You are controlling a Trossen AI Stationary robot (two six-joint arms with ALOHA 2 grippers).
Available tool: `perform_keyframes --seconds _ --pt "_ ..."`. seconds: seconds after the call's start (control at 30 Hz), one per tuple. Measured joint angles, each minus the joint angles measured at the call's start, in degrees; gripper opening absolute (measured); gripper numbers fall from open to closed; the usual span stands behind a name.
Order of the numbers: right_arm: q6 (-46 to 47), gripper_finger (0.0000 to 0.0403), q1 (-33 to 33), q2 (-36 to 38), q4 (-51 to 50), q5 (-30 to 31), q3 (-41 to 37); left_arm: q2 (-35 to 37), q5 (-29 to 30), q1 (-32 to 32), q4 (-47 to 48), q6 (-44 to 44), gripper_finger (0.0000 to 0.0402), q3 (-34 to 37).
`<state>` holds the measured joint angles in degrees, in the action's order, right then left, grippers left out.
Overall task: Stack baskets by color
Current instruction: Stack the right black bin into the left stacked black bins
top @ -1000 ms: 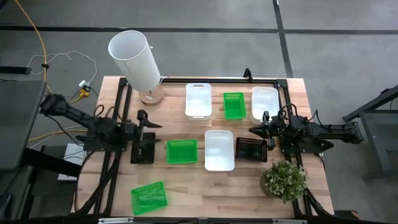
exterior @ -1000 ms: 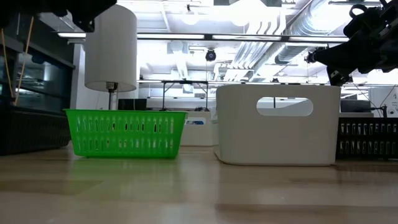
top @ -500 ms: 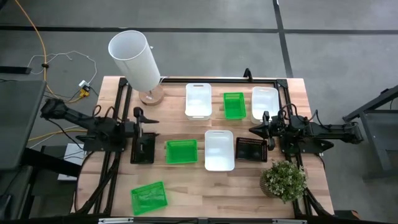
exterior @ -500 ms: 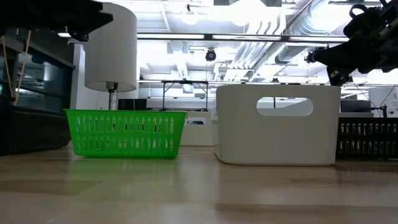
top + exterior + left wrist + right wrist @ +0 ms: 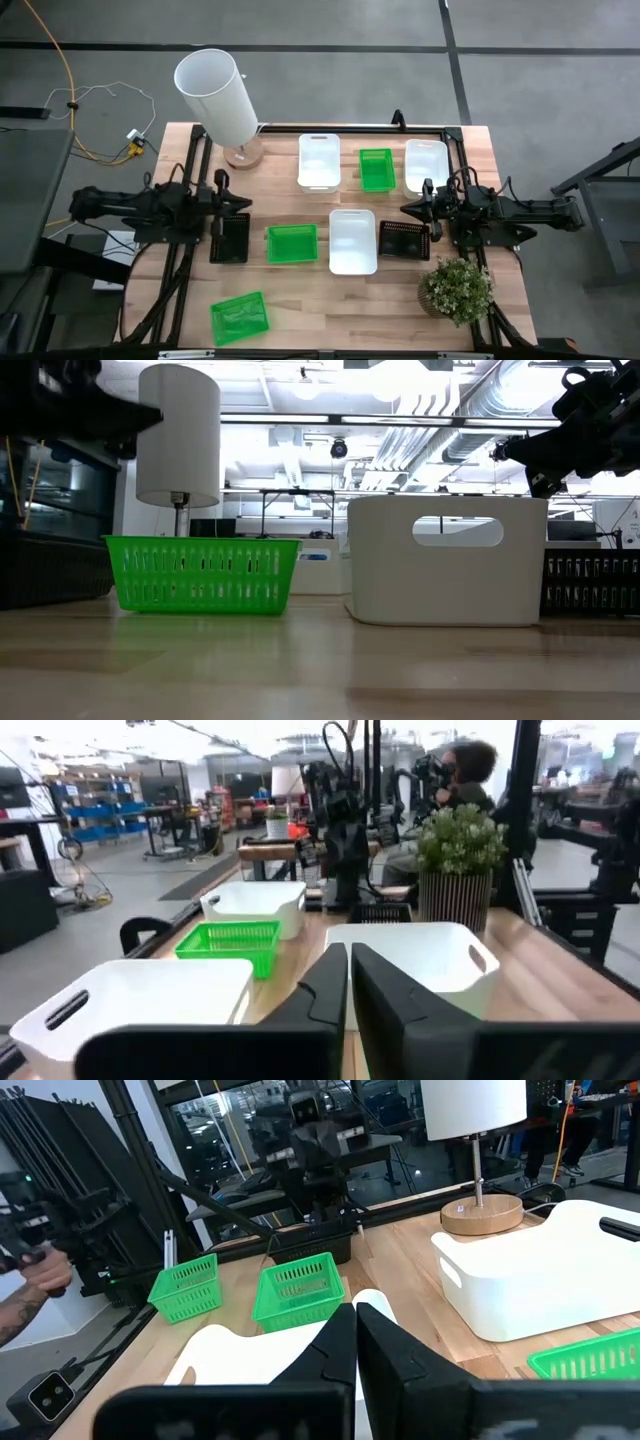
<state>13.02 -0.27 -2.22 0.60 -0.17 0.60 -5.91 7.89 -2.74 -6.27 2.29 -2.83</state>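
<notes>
On the bench (image 5: 320,300), the centre white basket (image 5: 352,241) lies with its long axis running from the near edge to the far edge, between a green basket (image 5: 292,243) and a black basket (image 5: 404,240). Another black basket (image 5: 230,238) lies at the left, long axis the same way. Since a second ago the left arm has drawn back toward its base, and the left gripper (image 5: 224,196), then spread wide, is now closed on nothing, just behind that basket. The right gripper (image 5: 414,209) hangs closed, empty, above the other black basket.
</notes>
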Motion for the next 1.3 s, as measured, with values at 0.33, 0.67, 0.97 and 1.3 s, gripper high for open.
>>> perform_keyframes --seconds 0.33,0.67,0.97,1.3 --pt "0.00 0.0000 0.00 0.00 0.35 0.52 0.00 0.64 0.47 0.02 -2.41 -1.25 0.0001 2.07" --pt "0.00 0.0000 0.00 0.00 0.48 1.22 0.00 0.64 0.50 0.04 -1.28 -1.48 0.0000 2.07" --pt "-3.07 0.0015 0.00 0.00 0.46 0.23 0.00 0.64 1.76 0.07 -0.60 -1.05 0.0000 2.09" --pt "-2.67 0.0168 0.00 0.00 1.62 8.92 0.00 0.64 3.22 0.07 -0.36 -1.54 0.0000 2.10"
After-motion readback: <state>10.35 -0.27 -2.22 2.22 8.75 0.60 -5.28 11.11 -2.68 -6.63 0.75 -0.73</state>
